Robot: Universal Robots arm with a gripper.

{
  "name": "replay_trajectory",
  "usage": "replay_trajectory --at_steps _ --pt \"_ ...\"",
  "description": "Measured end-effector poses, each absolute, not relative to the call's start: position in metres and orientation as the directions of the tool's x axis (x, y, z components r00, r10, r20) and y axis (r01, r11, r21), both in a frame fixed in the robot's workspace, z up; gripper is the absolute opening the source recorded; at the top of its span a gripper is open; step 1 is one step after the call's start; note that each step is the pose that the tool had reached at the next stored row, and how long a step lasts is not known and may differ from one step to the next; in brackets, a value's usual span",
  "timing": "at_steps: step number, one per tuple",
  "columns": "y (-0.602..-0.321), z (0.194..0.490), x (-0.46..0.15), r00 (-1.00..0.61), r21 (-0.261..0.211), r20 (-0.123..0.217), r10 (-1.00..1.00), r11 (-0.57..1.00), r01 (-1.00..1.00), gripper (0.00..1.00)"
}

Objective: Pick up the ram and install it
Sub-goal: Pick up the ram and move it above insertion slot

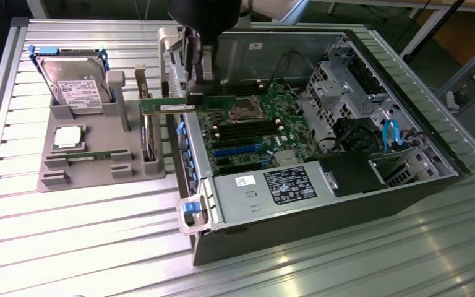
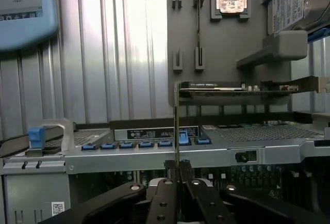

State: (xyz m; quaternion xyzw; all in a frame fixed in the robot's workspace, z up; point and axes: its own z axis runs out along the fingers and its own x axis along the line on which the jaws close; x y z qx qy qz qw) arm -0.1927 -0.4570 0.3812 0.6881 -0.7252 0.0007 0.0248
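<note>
The ram [image 1: 167,106] is a long thin green stick held level above the near-left edge of the open computer case [image 1: 320,204]. My gripper [image 1: 196,98] comes down from above and is shut on it near its middle. In the wrist view the ram [image 2: 176,126] appears edge-on as a thin line rising from between the black fingers [image 2: 164,198]; my gripper [image 2: 178,171] is clamped on it. The stick hangs across the case's left edge, not yet over the dark memory slots [image 1: 231,131], and is not seated in any of them.
A grey holder tray [image 1: 81,176] at the exterior view's left carries a hard drive [image 1: 77,86], a silver CPU chip [image 1: 68,137], another thin green stick [image 1: 97,156] and an upright expansion card [image 1: 146,145]. The case holds a power supply [image 1: 283,185], drive cages and cables.
</note>
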Motion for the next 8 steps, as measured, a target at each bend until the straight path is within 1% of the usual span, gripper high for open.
replay_trajectory --at_steps 8 --pt "-0.457 0.381 -0.174 -0.049 0.033 0.04 -0.998 0.05 -0.998 0.11"
